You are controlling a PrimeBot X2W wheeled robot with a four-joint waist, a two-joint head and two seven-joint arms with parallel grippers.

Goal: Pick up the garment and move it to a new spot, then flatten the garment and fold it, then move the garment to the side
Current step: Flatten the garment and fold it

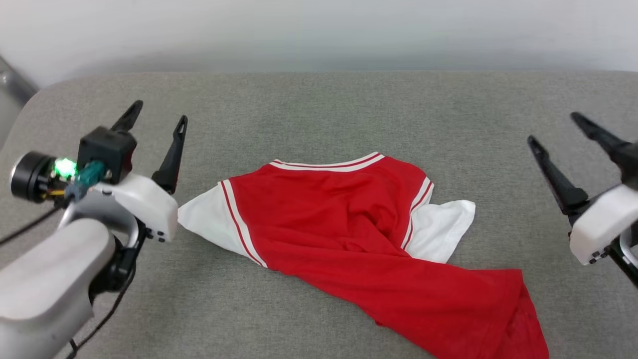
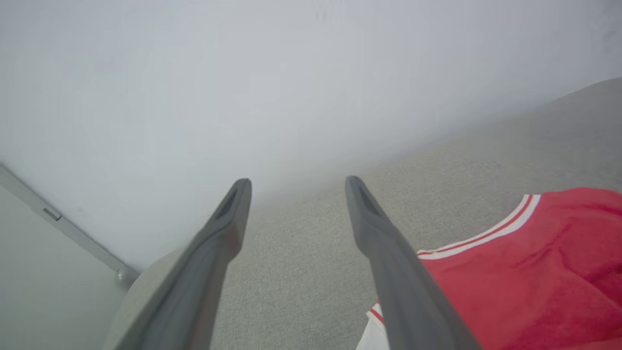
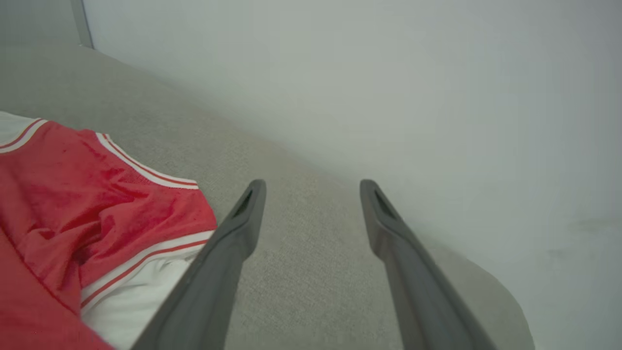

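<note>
**Red jersey lies rumpled between two empty grippers**

Nearest me, the red jersey trails its hem toward 5 o'clock, twisted and plain side up on the grey fabric-covered surface. It looks set down but not yet flattened. Further in, one white sleeve pokes out at 9 o'clock, while the other sleeve sits bunched under a fold at 3. I'd say that fold is the main snag for smoothing. The left gripper hovers at 9 o'clock, close by the sleeve, and the right gripper hangs at 3, well apart. Both have their fingers spread wide, holding nothing, poised either side for the spreading. Beyond them is a pale wall.
</note>
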